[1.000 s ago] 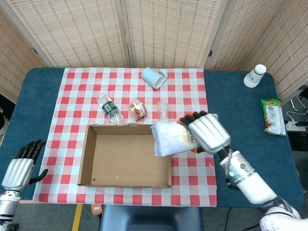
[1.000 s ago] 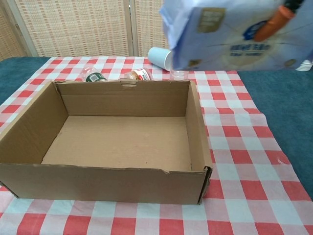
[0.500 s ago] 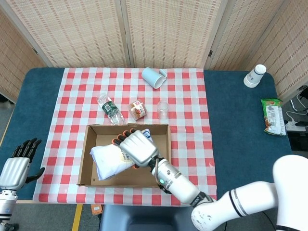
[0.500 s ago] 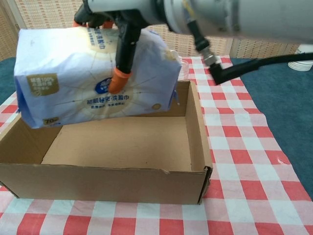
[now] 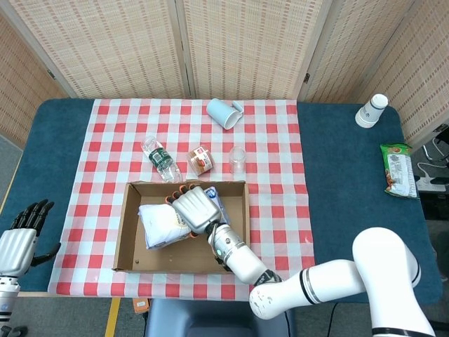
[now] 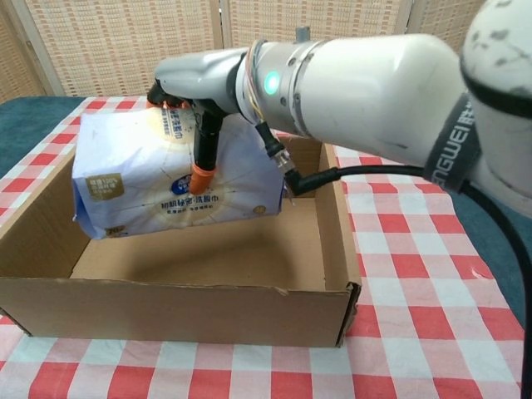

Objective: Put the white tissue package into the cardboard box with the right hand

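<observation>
My right hand (image 5: 192,208) (image 6: 193,98) grips the white tissue package (image 5: 163,223) (image 6: 166,179) from above, its orange-tipped fingers wrapped over the pack's front face. The package hangs inside the open cardboard box (image 5: 130,228) (image 6: 191,312), over the left half, a little above the box floor and tilted slightly. My right arm reaches across the box from the right. My left hand (image 5: 19,239) hangs open off the table's left edge, holding nothing.
Behind the box lie a plastic bottle (image 5: 160,159), a small jar (image 5: 200,159), a clear cup (image 5: 237,159) and a tipped light-blue mug (image 5: 224,113). A stack of white cups (image 5: 371,110) and a green snack packet (image 5: 398,169) sit at the far right.
My right hand has carried the package from right of the box, over its rim, and lowered it into the left half. The left hand has drifted slightly left.
</observation>
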{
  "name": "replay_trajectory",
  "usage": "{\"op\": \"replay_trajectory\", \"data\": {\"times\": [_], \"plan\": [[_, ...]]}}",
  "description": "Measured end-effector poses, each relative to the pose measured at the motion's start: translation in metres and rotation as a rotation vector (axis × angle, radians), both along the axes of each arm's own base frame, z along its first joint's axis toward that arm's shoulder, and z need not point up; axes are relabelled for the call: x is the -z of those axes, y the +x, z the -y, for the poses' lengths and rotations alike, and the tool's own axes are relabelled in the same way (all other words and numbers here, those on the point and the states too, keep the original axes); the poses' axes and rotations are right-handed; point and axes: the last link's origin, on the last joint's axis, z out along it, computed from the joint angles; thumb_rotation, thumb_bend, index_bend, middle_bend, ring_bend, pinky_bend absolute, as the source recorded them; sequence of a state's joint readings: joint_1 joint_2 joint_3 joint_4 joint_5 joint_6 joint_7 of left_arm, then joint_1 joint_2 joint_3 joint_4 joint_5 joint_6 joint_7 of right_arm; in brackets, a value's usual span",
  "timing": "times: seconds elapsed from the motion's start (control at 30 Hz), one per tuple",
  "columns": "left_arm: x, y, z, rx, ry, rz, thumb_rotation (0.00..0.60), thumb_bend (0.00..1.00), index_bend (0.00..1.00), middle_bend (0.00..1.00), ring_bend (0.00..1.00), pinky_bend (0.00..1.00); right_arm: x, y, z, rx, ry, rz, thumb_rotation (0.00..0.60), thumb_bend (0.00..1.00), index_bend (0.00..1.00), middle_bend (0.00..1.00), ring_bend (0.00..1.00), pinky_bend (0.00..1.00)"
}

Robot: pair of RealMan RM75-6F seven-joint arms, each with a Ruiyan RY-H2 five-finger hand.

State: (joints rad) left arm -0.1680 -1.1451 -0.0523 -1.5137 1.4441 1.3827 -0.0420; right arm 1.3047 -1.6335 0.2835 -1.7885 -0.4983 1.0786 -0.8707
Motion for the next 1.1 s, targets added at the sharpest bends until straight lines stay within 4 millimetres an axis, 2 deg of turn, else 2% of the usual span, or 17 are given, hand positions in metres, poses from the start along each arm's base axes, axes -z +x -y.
{"op": "replay_trajectory", "data": {"times": [0.07, 0.13, 0.23, 0.47, 0.57, 0.67, 0.77, 0.87, 0.97, 1.1], "plan": [[-0.001, 0.000, -0.001, -0.001, 0.000, 0.002, 0.600, 0.28, 0.00, 0.00, 0.00, 0.13, 0.004, -0.001, 0.000, 0.010, 0.019, 0.000, 0.600, 0.00, 0.10, 0.14, 0.01, 0.04], [-0.001, 0.000, -0.001, -0.002, -0.001, 0.003, 0.600, 0.28, 0.00, 0.00, 0.00, 0.13, 0.005, -0.001, 0.001, 0.025, 0.032, -0.001, 0.600, 0.00, 0.01, 0.04, 0.00, 0.00], [0.000, 0.000, -0.002, -0.001, -0.005, 0.003, 0.600, 0.28, 0.00, 0.00, 0.00, 0.13, 0.004, 0.000, 0.002, 0.041, 0.037, 0.009, 0.600, 0.00, 0.00, 0.00, 0.00, 0.00], [0.001, 0.000, -0.001, 0.002, -0.008, -0.002, 0.600, 0.28, 0.00, 0.00, 0.00, 0.13, -0.006, 0.004, 0.001, 0.025, 0.014, 0.040, 0.600, 0.00, 0.00, 0.00, 0.00, 0.00], [0.002, 0.000, -0.001, 0.002, -0.012, -0.007, 0.600, 0.28, 0.00, 0.00, 0.00, 0.13, -0.021, 0.001, 0.000, 0.020, -0.017, 0.047, 0.600, 0.00, 0.00, 0.00, 0.00, 0.00], [0.003, 0.000, -0.001, 0.001, -0.015, -0.011, 0.600, 0.28, 0.00, 0.00, 0.00, 0.13, -0.048, -0.009, -0.002, 0.016, -0.073, 0.042, 0.600, 0.00, 0.00, 0.00, 0.00, 0.00], [0.005, 0.000, -0.001, 0.001, -0.018, -0.018, 0.600, 0.28, 0.00, 0.00, 0.00, 0.13, -0.084, -0.031, -0.003, 0.028, -0.161, 0.021, 0.600, 0.00, 0.00, 0.00, 0.00, 0.00], [0.008, 0.000, -0.002, 0.001, -0.025, -0.029, 0.600, 0.28, 0.00, 0.00, 0.00, 0.13, -0.123, -0.065, -0.006, 0.051, -0.271, -0.019, 0.600, 0.00, 0.00, 0.00, 0.00, 0.00], [0.011, 0.000, -0.002, 0.001, -0.033, -0.041, 0.600, 0.28, 0.00, 0.00, 0.00, 0.13, -0.162, -0.109, -0.013, 0.077, -0.383, -0.065, 0.600, 0.00, 0.00, 0.00, 0.00, 0.00], [0.015, 0.000, -0.002, 0.000, -0.038, -0.054, 0.600, 0.28, 0.00, 0.00, 0.00, 0.13, -0.199, -0.167, -0.033, 0.133, -0.473, -0.092, 0.600, 0.00, 0.00, 0.00, 0.00, 0.00]]}}
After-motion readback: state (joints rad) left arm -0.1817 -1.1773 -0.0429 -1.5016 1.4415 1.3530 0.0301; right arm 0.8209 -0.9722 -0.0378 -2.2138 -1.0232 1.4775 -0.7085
